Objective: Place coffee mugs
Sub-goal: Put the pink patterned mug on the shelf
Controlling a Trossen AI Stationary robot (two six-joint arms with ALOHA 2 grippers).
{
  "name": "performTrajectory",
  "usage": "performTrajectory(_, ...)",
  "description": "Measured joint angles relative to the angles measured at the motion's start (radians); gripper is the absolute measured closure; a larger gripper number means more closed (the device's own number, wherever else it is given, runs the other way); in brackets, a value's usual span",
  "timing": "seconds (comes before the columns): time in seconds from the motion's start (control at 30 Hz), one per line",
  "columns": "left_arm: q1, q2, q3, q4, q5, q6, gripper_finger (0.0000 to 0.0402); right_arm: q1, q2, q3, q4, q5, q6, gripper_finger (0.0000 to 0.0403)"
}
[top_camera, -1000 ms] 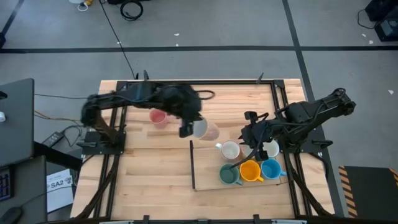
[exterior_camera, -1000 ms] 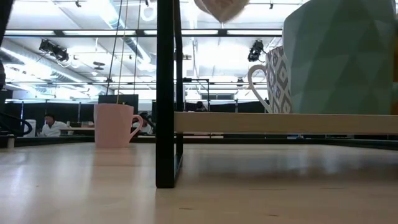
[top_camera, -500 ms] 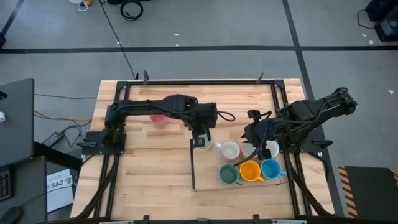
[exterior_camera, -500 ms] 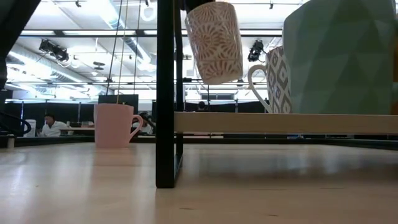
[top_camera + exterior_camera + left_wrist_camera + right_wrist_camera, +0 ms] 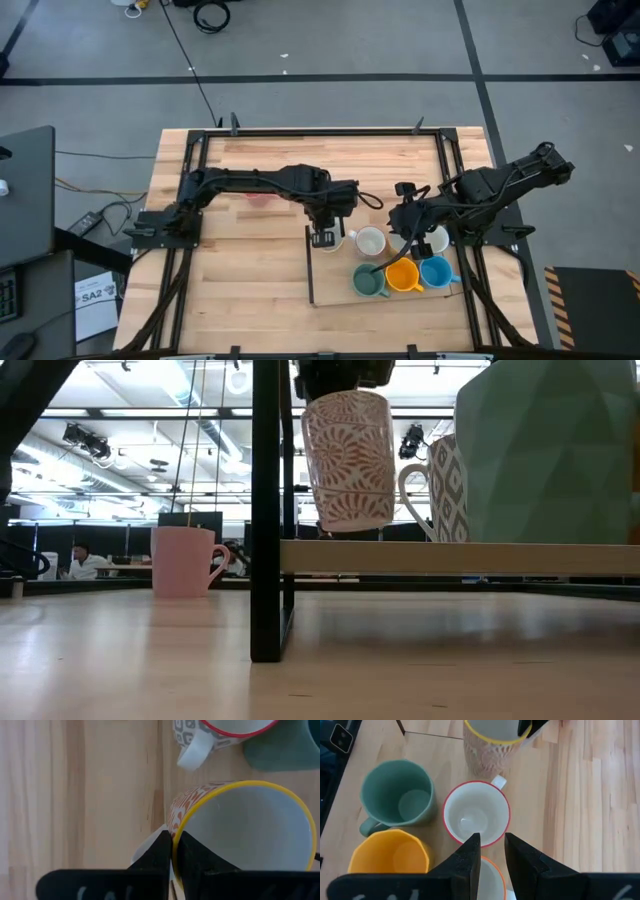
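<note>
Right now the patterned mug (image 5: 348, 458) I carry is cream with an orange-red leaf print and a yellow rim, hanging upright just above the shelf board (image 5: 460, 557), beside the red-rimmed mug (image 5: 220, 734). My left gripper (image 5: 172, 851) pinches its rim between nearly closed fingers. My right gripper (image 5: 488, 851) waits slightly parted over the red-rimmed mug, near the green mug (image 5: 396, 799) and orange mug (image 5: 390, 854).

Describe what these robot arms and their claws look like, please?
Both arms are dark, jointed and slender, with black cables looping along them. The left claw has two flat black fingers tapering to narrow tips; the right claw has matching broad black fingers.
</note>
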State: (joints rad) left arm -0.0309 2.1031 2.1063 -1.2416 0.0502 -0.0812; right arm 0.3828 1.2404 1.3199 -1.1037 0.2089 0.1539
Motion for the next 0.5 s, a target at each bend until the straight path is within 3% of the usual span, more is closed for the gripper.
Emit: performTrajectory(0.5,-0.031,0.066,-0.003,0.049,0.001,-0.047,0.0377,0.0,0.0,-0.004,0.027,-0.004,0.0,0.0309)
